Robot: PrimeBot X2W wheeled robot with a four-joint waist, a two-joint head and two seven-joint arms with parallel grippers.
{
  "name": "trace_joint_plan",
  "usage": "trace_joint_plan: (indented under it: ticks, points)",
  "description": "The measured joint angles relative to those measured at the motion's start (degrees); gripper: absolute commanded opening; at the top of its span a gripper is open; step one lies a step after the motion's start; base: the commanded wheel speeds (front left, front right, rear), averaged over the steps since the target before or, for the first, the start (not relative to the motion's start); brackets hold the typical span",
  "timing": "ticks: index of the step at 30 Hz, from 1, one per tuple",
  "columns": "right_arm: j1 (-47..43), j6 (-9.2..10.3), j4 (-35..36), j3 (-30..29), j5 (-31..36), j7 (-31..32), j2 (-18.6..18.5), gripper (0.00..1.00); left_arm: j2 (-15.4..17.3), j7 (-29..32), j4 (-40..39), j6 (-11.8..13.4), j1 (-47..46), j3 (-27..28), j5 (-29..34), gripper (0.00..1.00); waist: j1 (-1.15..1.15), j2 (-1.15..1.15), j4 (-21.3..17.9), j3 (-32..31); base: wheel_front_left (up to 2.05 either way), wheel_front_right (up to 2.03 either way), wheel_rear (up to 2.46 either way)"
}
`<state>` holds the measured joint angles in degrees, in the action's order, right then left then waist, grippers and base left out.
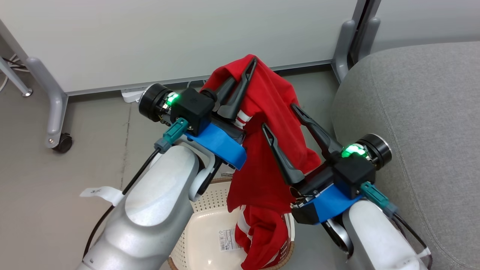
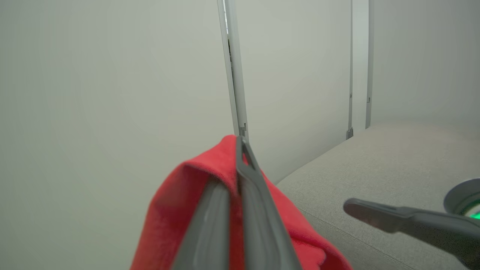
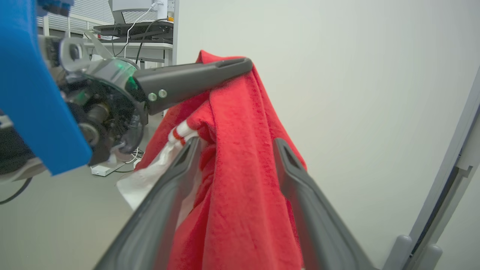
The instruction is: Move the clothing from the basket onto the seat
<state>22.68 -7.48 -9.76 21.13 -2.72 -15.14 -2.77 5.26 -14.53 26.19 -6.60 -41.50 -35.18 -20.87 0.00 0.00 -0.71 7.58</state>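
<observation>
**Q:** What is the biggest thing here?

**A:** A light grey fabric sofa [image 1: 420,112] fills the right side of the head view. It has a rounded edge and a stitched seam. A white wall panel [image 1: 187,37] on grey wheeled legs runs across the back, above a grey floor [image 1: 75,168].

**Q:** Where is the clothing?

**A:** A bright red garment [image 1: 270,97] with white stripes hangs in the air in the middle, just left of the sofa and not touching it. Its top is lifted high and its lower end drops into the basket [image 1: 210,197]. I cannot tell whether the red cloth down in the basket is the same piece or a 2nd one.

**Q:** And the basket?

**A:** It is cream-white and perforated, with a brown woven rim. It stands on the floor at the bottom of the head view, between the robot's 2 pale arms. A barcode label [image 1: 228,240] shows on its inside.

**Q:** What are the grippers doing?

**A:** The left gripper [image 1: 245,75] is clenched on the top fold of the garment. Its 2 dark fingers are pressed together with red cloth draped around them. The right gripper [image 1: 279,117] sits lower and is released, with its fingers spread wide. In the right wrist view, a fold of the garment hangs down between them.
</observation>
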Motion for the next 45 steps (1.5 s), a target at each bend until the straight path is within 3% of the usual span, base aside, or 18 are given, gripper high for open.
trace_joint_plan:
  ticks: [8,13,14,15,16,36,37,38,45]
  points:
    - [4.95,0.00,-11.34,0.60,4.64,0.01,-0.01,1.00,-1.10,-0.18,-0.02,0.00,-0.93,-2.04,0.10,0.00,0.00,0.00,1.48,0.49,0.00,0.00,0.00]
    - [6.64,0.00,-15.17,-0.35,3.57,0.01,-0.01,1.00,-1.56,-0.21,-0.38,0.07,-0.98,-3.07,-0.27,0.00,0.00,0.00,2.11,0.58,0.00,0.00,0.00]
    - [6.94,0.00,-15.78,-0.45,3.03,0.01,-0.03,0.88,-1.62,-0.21,-0.46,0.08,-0.98,-3.26,-0.31,0.00,0.00,0.00,2.18,0.59,0.00,0.00,0.00]
    - [7.20,0.00,-16.63,-0.31,2.49,0.01,-0.03,0.25,-1.71,-0.21,-0.51,0.08,-0.98,-3.49,-0.32,0.00,0.00,0.00,2.26,0.58,0.00,0.00,0.00]
    - [7.27,0.00,-17.24,-0.13,1.85,0.02,-0.02,0.00,-1.79,-0.21,-0.56,0.09,-0.98,-3.71,-0.33,0.00,0.00,0.00,2.32,0.56,0.00,0.00,0.00]
    - [7.88,0.00,-16.71,-0.80,-2.00,0.01,-0.02,0.00,-1.93,-0.46,0.63,0.62,-0.97,-4.36,-0.91,0.00,0.00,0.00,2.23,0.58,0.00,0.00,0.00]
    - [7.87,0.00,-16.70,-0.98,-2.12,0.01,-0.02,0.00,-1.92,-0.46,0.69,0.75,-0.97,-4.32,-0.94,0.40,0.00,0.00,2.24,0.57,0.00,0.00,0.00]
    - [7.87,0.00,-16.69,-1.13,-2.34,0.01,-0.02,0.00,-1.93,-0.46,0.82,0.75,-0.96,-4.33,-1.20,1.00,0.00,0.00,2.26,0.55,0.00,0.00,0.00]
    - [7.70,0.00,-16.45,-2.88,-3.58,0.01,-0.02,0.00,-1.81,-0.46,1.89,0.71,-0.42,-5.33,-1.33,1.00,0.00,0.00,2.40,0.60,0.00,0.00,0.00]
